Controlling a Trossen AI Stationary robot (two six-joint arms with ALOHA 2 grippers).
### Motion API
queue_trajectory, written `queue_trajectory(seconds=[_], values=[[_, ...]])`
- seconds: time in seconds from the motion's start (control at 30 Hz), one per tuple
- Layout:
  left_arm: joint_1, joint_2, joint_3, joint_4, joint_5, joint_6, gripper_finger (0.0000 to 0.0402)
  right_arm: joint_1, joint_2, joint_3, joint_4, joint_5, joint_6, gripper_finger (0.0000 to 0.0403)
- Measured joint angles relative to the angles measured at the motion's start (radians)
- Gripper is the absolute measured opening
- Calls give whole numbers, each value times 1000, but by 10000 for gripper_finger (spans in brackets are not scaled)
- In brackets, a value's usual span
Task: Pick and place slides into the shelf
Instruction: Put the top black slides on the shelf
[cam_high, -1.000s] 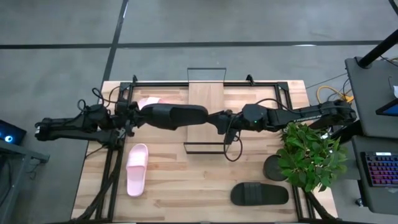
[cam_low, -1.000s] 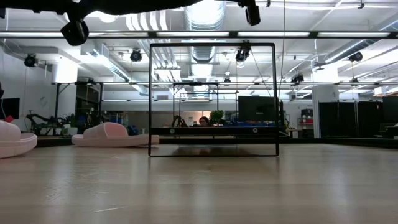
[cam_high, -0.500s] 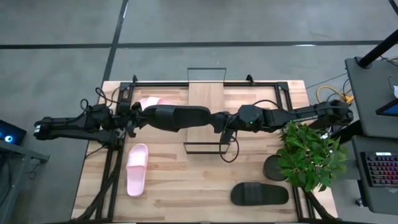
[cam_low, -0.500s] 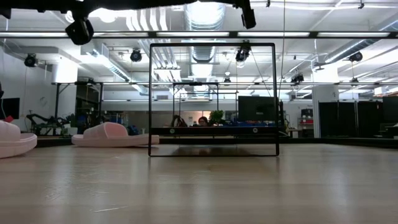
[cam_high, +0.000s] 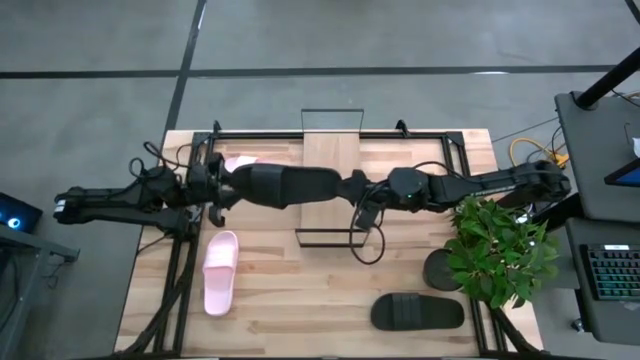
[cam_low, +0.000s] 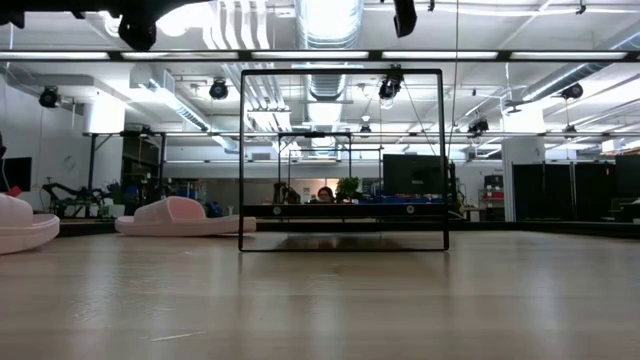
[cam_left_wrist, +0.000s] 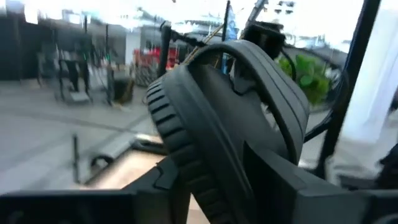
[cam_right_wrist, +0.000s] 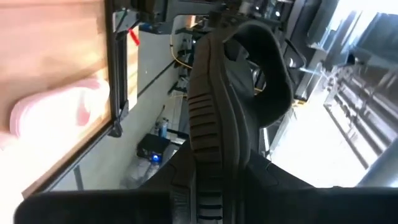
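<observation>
Nearest the front edge of the counter (cam_high: 320, 300), toward my right side, a loose black slide (cam_high: 418, 312) lies flat and crosswise, just in front of a potted plant (cam_high: 500, 250) at the right edge. On my left side, a little farther back, a pale pink slide (cam_high: 220, 270) lies flat and lengthwise; the low view shows it at the left margin (cam_low: 20, 225). Next comes the shelf (cam_high: 330, 150) at mid-counter, with a light-wood panel and a thin black wire frame; in the low view the frame (cam_low: 241, 160) stands upright as an open rectangle. Above the shelf, clear of the panel, the held black slide (cam_high: 285, 185) hangs crosswise between both arms. My left claw (cam_high: 218, 186) is opening at its left end; the left wrist view shows its ribbed sole and broad strap (cam_left_wrist: 224, 118) rising from between my fingers. My right claw (cam_high: 352, 190) is closed on its right end; the right wrist view shows the sole edge-on (cam_right_wrist: 224, 99) between that claw's fingers. Neither claw touches the counter. Farther back on the left, a second pale pink slide (cam_high: 240, 162) lies on the counter, partly hidden under my left arm, and the low view shows it resting flat (cam_low: 180, 215) to the left of the shelf frame.
</observation>
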Motion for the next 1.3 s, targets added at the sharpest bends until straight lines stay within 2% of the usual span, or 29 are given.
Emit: queue_trajectory(seconds=[0.2, 0.4, 0.63, 0.77, 1.0, 1.13, 1.3], values=[[0, -26, -1, 50, -1, 246, 146, 0, -30, -1, -18, 5, 93, 55], [0, -48, -2, 111, -8, 425, 153, 1, -41, -1, -64, 64, 177, 55], [0, -66, -1, 147, -12, 598, 153, 1, -64, -3, -100, 99, 331, 55], [0, -86, -1, 144, -21, 630, 153, -5, -93, -3, -118, 127, 408, 55], [0, -133, 0, 105, -26, 634, 153, -1, -175, -3, -229, 60, 549, 55], [0, -133, 0, 14, -22, 772, 153, -3, -233, -8, -339, 9, 648, 55], [-1, -70, 0, -17, 1, 918, 154, -1, -299, -38, -350, -98, 686, 55]])
